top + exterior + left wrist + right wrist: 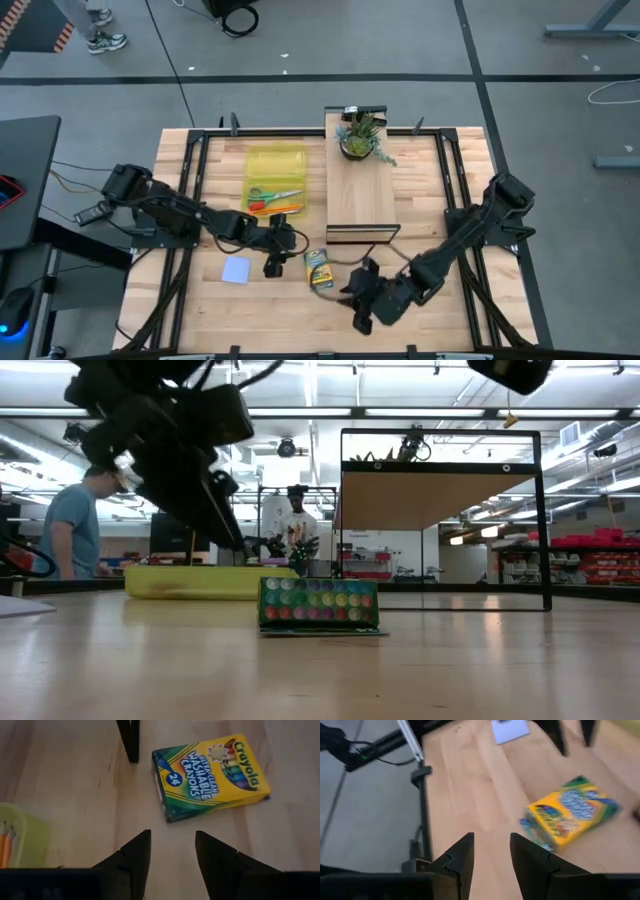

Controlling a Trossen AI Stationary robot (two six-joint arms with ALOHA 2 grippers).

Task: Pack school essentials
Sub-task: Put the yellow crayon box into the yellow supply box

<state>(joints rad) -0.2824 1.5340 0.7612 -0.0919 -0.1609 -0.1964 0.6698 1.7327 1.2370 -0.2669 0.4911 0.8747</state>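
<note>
The green-and-yellow crayon box (319,270) lies flat on the table near the front, also in the low view (318,605). My left gripper (273,263) is open, just left of it, with the box (212,770) ahead of its fingers (172,851). My right gripper (352,303) is partly open, just to the box's near right; the box (570,815) lies ahead of it (490,852). The pale blue notepad (237,270) lies flat left of my left gripper. Green-handled scissors (275,195) and orange pencils (285,208) lie in a yellow-green tray (275,160).
A light wooden board (360,195) on a black frame stands right of the tray, with a potted plant (360,135) at its far end. Black rails (195,150) run along the table's sides. People (75,525) stand in the room beyond the table.
</note>
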